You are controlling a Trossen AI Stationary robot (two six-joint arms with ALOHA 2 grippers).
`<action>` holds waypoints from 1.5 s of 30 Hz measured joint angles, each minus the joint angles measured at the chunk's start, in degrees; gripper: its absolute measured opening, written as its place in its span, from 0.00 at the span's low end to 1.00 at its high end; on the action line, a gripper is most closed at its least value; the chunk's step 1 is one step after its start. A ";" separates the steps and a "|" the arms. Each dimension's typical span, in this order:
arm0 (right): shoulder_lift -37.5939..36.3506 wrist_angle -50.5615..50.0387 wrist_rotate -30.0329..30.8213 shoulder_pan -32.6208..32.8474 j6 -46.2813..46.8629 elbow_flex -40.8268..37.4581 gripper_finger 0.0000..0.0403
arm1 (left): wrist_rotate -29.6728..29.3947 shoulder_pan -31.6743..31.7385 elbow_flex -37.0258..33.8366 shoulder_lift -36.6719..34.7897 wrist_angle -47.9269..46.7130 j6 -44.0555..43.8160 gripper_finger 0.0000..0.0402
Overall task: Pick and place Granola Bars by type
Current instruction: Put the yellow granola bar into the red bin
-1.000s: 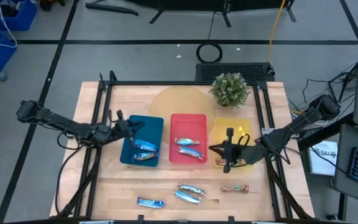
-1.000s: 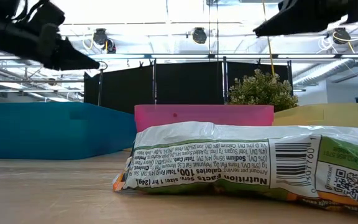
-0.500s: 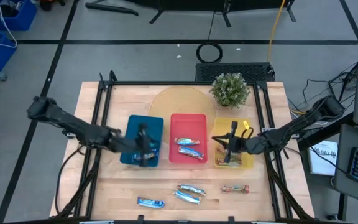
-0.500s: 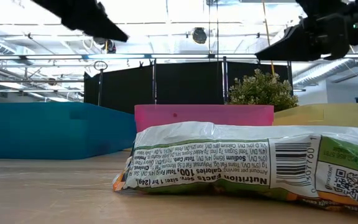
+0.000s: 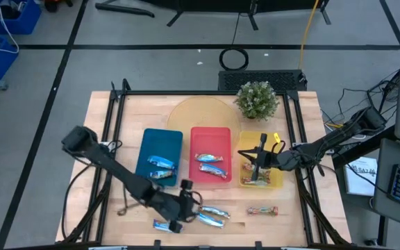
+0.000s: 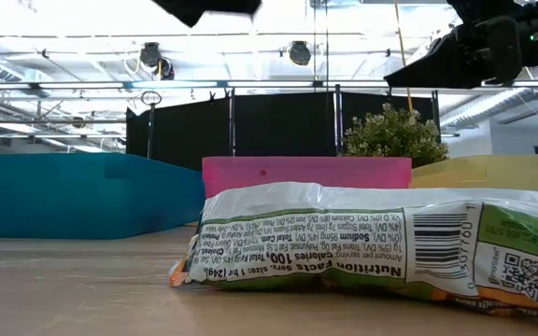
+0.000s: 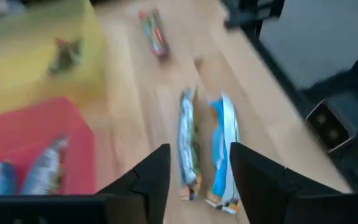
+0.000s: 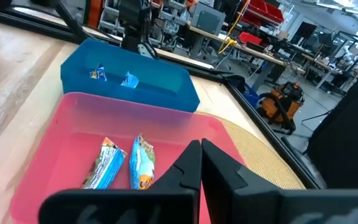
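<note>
Several granola bars lie loose near the table's front edge: a blue one [image 5: 167,226], two silvery-blue ones side by side [image 5: 212,216] [image 7: 188,140], and an orange-red one [image 5: 262,210]. My left gripper [image 5: 188,206] [image 7: 197,171] hovers open just left of the silvery pair, with nothing between its fingers. The blue tray [image 5: 148,142] holds two bars and so does the red tray [image 5: 210,135]. My right gripper [image 5: 254,164] [image 8: 201,165] is shut and empty above the yellow tray [image 5: 273,142], which holds two bars [image 5: 255,181].
A potted plant [image 5: 257,100] and a round mat [image 5: 193,114] sit at the table's far side. Black frame rails [image 5: 112,139] run along the table's left and right edges. In the low view one wrapped bar [image 6: 372,247] lies close in front.
My left gripper has swung from above the blue tray toward the near edge and to the right, and now stands over the loose bars. The bars and trays have stayed where they were.
</note>
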 joint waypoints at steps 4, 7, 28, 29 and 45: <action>0.01 -0.28 -0.02 0.02 1.26 0.00 0.00 | 2.34 -0.29 5.28 7.75 -5.02 -1.14 0.48; 0.01 -0.31 -0.01 0.02 1.90 0.00 0.00 | 5.25 -0.97 8.64 10.96 -6.31 -1.19 0.50; 0.03 -1.83 -0.04 0.04 4.49 0.02 0.00 | 11.70 1.31 10.19 17.00 -6.53 -4.19 0.49; 0.03 -1.97 -0.04 0.04 4.54 0.02 0.00 | 11.54 1.41 10.19 17.17 -6.59 -4.19 0.49; 0.05 -2.01 -5.11 0.04 5.94 -1.70 0.00 | 10.57 2.82 10.18 18.98 -2.67 -8.86 0.39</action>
